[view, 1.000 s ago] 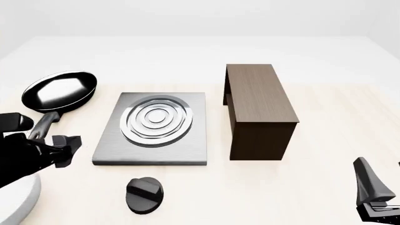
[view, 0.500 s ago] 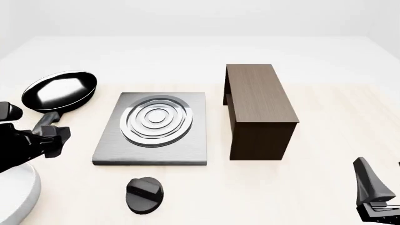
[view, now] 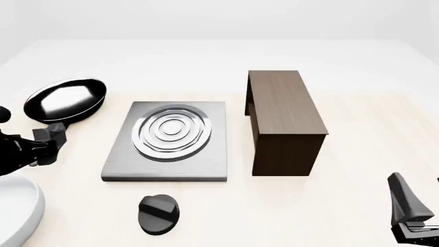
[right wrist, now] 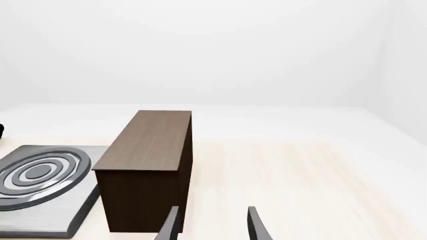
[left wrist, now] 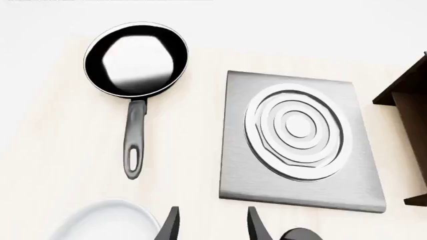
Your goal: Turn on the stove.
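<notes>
Stove (view: 166, 141) slab sits mid-table, its black knob (view: 158, 214) apart toward the near edge. Both arms' jaws stand released and empty. The left gripper (left wrist: 212, 227), at the left edge near the frying pan (view: 65, 100), could knock its handle when swinging toward the knob.

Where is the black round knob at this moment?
In the front view, the black round knob lies on the table near the front edge, just in front of the flat grey metal stove slab, apart from it and left of centre.
</notes>
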You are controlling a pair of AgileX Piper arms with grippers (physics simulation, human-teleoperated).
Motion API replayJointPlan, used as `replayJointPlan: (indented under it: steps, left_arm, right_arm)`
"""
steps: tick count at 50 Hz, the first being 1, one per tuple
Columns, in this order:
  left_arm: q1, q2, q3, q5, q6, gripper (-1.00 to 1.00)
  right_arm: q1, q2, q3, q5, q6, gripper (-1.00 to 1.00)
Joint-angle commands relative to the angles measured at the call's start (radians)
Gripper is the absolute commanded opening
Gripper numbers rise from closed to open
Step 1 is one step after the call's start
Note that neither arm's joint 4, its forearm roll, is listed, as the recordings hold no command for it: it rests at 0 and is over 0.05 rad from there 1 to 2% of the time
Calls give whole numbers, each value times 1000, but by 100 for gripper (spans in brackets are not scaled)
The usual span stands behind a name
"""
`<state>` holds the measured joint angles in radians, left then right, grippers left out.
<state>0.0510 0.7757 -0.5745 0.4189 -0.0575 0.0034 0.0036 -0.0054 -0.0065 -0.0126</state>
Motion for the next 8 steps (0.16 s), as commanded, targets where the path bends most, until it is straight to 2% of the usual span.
replayJointPlan:
  steps: [1, 8]
  left_arm:
    - [-29, -42, 12, -33, 6, 100]
    - [-19, -49, -4, -17, 9, 100]
  right_arm:
    - [3, -1, 1, 0, -1, 100]
    - [3, -1, 1, 0, -1, 100]
